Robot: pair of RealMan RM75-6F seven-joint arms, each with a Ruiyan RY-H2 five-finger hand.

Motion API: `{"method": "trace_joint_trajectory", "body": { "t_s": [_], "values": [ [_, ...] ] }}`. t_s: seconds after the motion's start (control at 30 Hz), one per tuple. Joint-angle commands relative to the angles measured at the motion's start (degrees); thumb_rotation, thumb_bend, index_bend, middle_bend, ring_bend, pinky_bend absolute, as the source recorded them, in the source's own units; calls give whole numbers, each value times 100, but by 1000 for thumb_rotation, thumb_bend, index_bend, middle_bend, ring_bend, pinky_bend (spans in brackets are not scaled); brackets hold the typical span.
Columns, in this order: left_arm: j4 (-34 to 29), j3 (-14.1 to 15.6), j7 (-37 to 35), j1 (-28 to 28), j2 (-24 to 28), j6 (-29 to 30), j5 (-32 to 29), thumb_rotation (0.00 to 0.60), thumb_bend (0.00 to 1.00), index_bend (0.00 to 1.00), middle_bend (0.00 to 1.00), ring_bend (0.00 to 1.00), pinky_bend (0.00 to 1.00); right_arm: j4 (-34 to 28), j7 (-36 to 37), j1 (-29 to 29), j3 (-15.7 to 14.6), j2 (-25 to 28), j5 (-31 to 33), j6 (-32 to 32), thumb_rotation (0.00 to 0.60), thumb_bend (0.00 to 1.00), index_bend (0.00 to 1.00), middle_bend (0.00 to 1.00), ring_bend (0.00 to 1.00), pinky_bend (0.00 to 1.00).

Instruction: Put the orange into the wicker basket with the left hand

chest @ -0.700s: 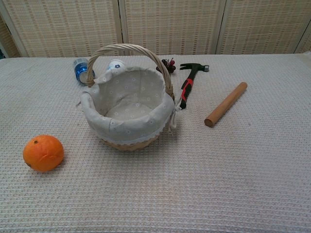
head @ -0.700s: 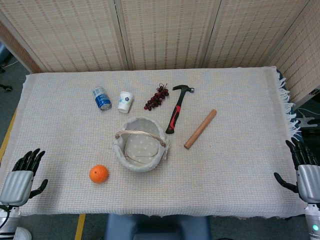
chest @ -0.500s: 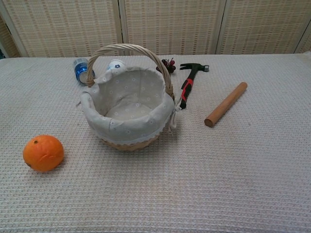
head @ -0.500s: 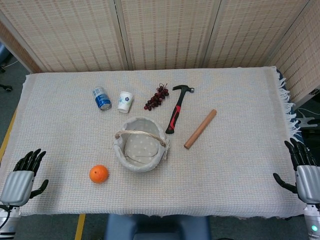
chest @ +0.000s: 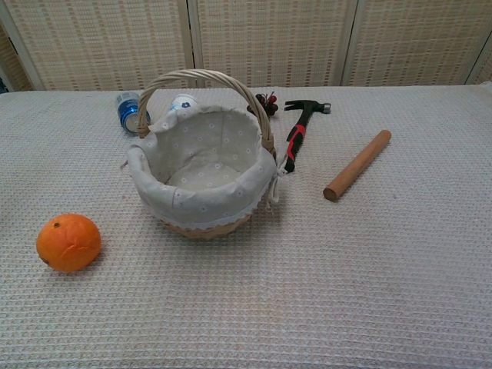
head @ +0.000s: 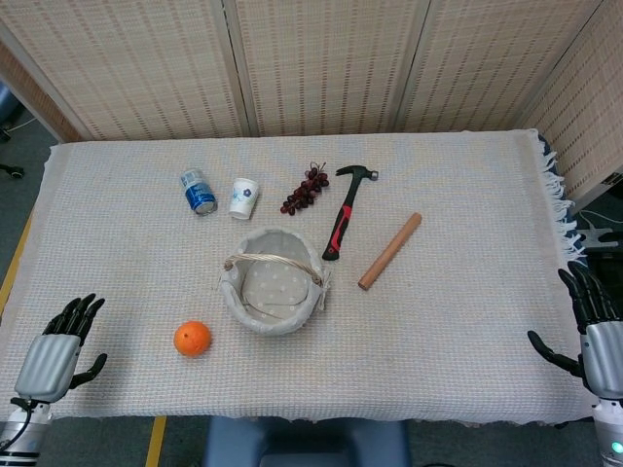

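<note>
The orange (head: 193,338) lies on the cloth near the table's front left; in the chest view the orange (chest: 68,242) sits left of the basket. The wicker basket (head: 274,293) with a pale dotted lining stands upright in the middle, its handle arching over the basket (chest: 202,177). My left hand (head: 60,352) hovers at the front left corner, well left of the orange, fingers spread and holding nothing. My right hand (head: 596,333) hangs at the front right edge, fingers apart and empty. Neither hand shows in the chest view.
Behind the basket lie a blue can (head: 198,191) on its side, a white paper cup (head: 244,197), dark grapes (head: 306,190), a black-and-red hammer (head: 345,212) and a wooden rolling pin (head: 389,251). Woven screens close off the back.
My left hand has shifted right and slightly down along the front edge, closer to the orange. The right hand has risen a little. The objects have not moved.
</note>
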Motion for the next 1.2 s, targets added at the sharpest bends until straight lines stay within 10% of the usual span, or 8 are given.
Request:
{"method": "trace_joint_trajectory", "body": {
  "t_s": [0.03, 0.6, 1.2],
  "values": [
    [-89, 112, 68, -209, 23, -425, 66, 600, 325, 0, 0, 0, 209, -117, -115, -34, 42, 71, 167, -146, 600, 109, 0, 0, 0, 172],
    [-943, -138, 885, -1135, -211, -1778, -667, 600, 324, 0, 0, 0, 172, -248, -44, 36, 39, 286, 288, -417, 600, 109, 0, 0, 0, 172],
    [-904, -69, 1322, -1394, -947, -1902, -1123, 600, 324, 0, 0, 0, 121, -260, -40, 49, 53, 282, 316, -429, 600, 109, 0, 0, 0, 172]
  ]
}}
